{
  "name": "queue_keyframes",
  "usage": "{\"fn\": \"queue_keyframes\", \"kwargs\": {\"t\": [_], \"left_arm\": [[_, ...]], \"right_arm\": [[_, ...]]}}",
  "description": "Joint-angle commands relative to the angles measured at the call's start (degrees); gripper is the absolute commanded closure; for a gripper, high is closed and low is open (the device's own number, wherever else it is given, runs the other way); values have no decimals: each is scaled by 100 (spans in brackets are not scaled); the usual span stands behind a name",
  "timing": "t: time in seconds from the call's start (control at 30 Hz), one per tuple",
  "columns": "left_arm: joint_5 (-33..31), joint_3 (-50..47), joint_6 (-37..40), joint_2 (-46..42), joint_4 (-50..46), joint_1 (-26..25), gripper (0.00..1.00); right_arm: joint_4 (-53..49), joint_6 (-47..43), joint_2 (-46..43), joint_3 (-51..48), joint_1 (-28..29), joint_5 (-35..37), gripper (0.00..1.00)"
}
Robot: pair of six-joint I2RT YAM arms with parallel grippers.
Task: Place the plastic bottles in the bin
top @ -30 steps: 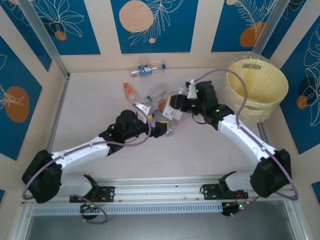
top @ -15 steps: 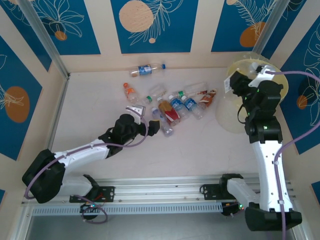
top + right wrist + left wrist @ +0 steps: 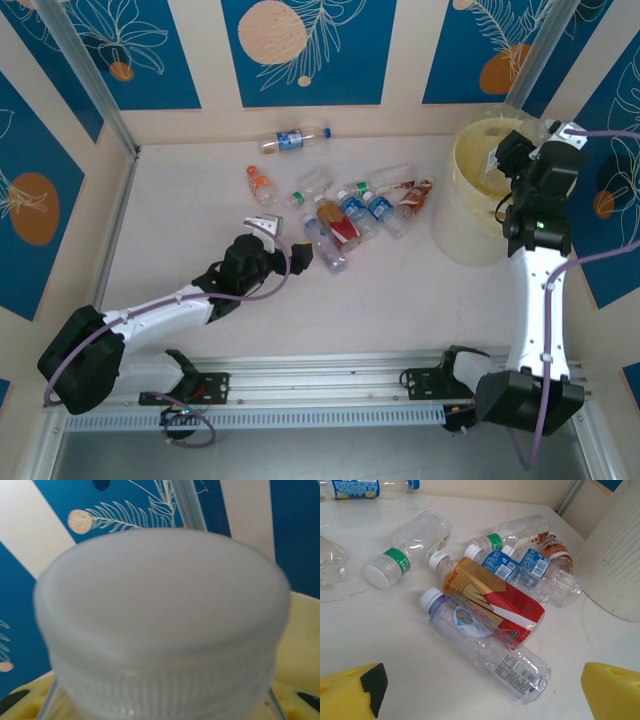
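Holding a white-capped clear plastic bottle over the round pale-yellow bin in right jaws, with left jaws wide; light, squashy: pinch the middle.

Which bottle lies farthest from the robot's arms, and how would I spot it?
Start at the back wall with its blue panels and look down to the strip of table just below it. One bottle lies there on its side, with a blue label. Unlike the heap of bottles mid-table, it lies alone, touching nothing.
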Motion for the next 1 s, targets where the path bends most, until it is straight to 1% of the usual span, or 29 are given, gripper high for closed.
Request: {"fn": "queue_keyframes", "kwargs": {"t": [0.0, 0.13, 0.2, 0.27, 0.43, 0.53, 0.57, 0.6, 0.67, 0.7, 0.8, 0.97], "left_arm": [[-136, -63, -83, -92, 151, 62, 0], [-173, -96, -98, -100, 138, 63, 0], [-218, -122, -100, -93, 134, 65, 0], [-251, -137, -108, -81, 138, 79, 0], [-279, -151, -77, -33, 125, 96, 0], [-268, -153, -50, 20, 125, 107, 0], [-272, -152, -40, 31, 125, 116, 0], [-272, -159, -40, 47, 126, 116, 0], [-281, -178, -48, 66, 132, 126, 0], [-289, -183, -47, 74, 134, 136, 0], [-281, -183, -54, 76, 125, 155, 0], [-281, -206, -74, 92, 151, 184, 0]], "right_arm": [[-29, -318, 297, -3, -37, 390, 83], [-589, -521, 698, 176, -37, 34, 80], [-1104, -704, 965, 393, -37, -283, 78], [-1653, -944, 1249, 661, -25, -490, 77], [-2933, -1133, 1971, 1398, 9, -570, 76], [-3656, -1017, 2421, 1895, 74, -261, 72], [-3870, -927, 2571, 2067, 94, -158, 70], [-4051, -849, 2738, 2212, 107, -79, 64], [-4176, -749, 2952, 2380, 174, 19, 41], [-4169, -730, 3022, 2440, 224, 90, 38], [-4035, -753, 3067, 2662, 440, 127, 33], [-3686, -596, 2823, 2922, 662, -372, 27]]}}
